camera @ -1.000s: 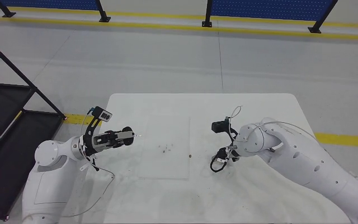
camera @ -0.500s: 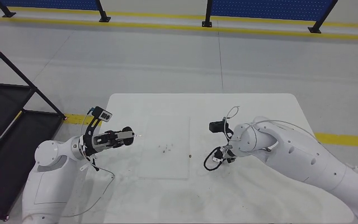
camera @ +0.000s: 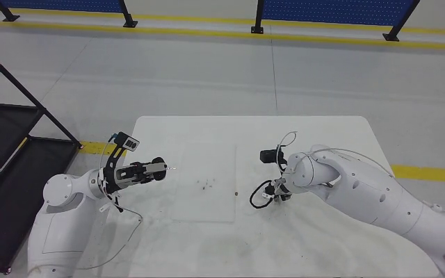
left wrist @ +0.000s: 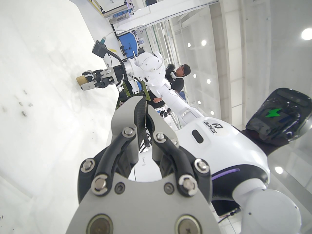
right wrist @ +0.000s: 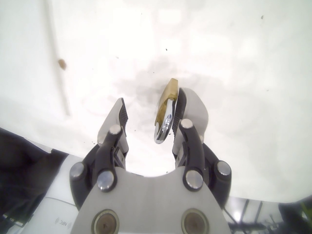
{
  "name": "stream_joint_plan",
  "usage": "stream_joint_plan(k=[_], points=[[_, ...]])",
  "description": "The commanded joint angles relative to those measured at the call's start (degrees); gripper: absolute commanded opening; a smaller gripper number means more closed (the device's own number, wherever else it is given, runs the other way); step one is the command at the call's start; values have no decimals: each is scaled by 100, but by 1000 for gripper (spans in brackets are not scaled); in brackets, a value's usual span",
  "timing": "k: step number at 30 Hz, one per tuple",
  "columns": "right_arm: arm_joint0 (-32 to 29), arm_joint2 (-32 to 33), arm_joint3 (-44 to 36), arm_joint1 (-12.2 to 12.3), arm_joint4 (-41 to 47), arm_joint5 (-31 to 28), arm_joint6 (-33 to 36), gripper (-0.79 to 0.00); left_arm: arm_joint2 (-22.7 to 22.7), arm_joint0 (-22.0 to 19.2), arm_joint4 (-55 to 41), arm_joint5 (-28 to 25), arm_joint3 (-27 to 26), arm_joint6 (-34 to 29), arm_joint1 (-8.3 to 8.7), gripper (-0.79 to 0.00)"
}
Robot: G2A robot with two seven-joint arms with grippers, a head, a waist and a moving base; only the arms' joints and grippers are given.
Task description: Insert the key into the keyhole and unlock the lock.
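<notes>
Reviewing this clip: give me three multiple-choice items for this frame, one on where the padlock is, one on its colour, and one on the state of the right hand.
1. Where is the padlock?
A. Between the fingers of the right hand
B. Lying on the floor
C. On a black rack beside the table

2. What colour is the padlock's body?
A. Red
B. Brass-yellow
C. Blue

3. How does the right hand stand?
A. Shut on nothing
B. Clamped on the padlock from both sides
C. Open, with the padlock against one finger

Answers:
1 A: the right wrist view shows it between the two fingers.
2 B: the body looks brass-yellow in both wrist views.
3 C: a clear gap separates the other finger from the padlock.
</notes>
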Motion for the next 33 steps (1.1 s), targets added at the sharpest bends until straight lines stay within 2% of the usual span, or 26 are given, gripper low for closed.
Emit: stream_joint_plan(k=[1,2,3,5,13,17,19,22,25,29,33], points=[[-1,0,24,-10,-1,0,0,-508,0,0,0,0,0,0,0,-785],[-1,0,31,-14,2,4,-4,-560,0,0,0,0,0,0,0,-785],[-3,0,40,-17,-3,4,-4,-653,0,0,0,0,0,0,0,-785],[-9,0,61,-22,-13,10,-9,-785,0,0,0,0,0,0,0,-785],[34,0,63,-2,58,45,-45,-785,0,0,0,0,0,0,0,-785],[172,187,-13,100,655,63,-64,-785,0,0,0,0,0,0,0,-785],[102,488,52,194,1070,-133,-121,-785,0,0,0,0,0,0,0,-785],[-250,1030,380,391,1856,-981,-450,-785,0,0,0,0,0,0,0,-785],[-707,1569,750,599,2743,-2075,-598,-785,0,0,0,0,0,0,0,-785],[-1351,2154,1137,807,3887,-3566,-494,-785,0,0,0,0,0,0,0,-785],[-1890,2563,1482,884,5028,-4862,-157,-785,0,0,0,0,0,0,0,-785]])
